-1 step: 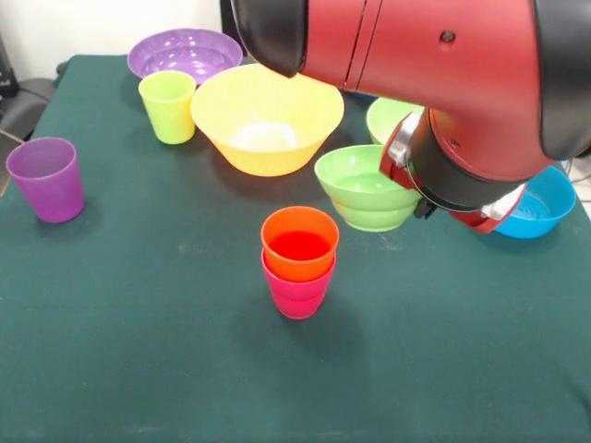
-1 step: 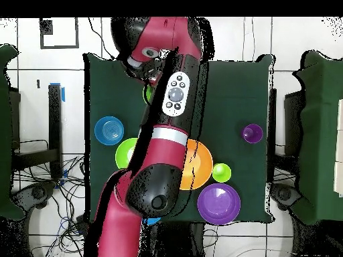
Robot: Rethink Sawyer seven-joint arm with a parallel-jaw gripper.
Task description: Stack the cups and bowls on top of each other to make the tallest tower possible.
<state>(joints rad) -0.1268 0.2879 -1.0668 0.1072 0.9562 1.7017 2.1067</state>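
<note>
An orange tapered plastic cup (image 1: pixel 300 242) is seen nested upright in a red-pink plastic cup (image 1: pixel 297 293), forming a two-cup tower near the middle of the dark green tabletop (image 1: pixel 138 351). Behind it are ranged a large orange-yellow glossy bowl (image 1: pixel 268 118), a medium lime green bowl (image 1: pixel 365 188), a purple bowl (image 1: pixel 185 53), a lime green cup (image 1: pixel 168 106) and, apart at one edge, a purple cup (image 1: pixel 46 178). The gripper is partly hidden by the red and black arm (image 1: pixel 425 74), but is seen closed on the rim of the lime green bowl.

tower (image 1: pixel 299 263): one cup nested in another, mid-table, nearest the camera
big bowl (image 1: pixel 267 118): behind it
lone cup (image 1: pixel 46 178): far left (well apart)
</note>
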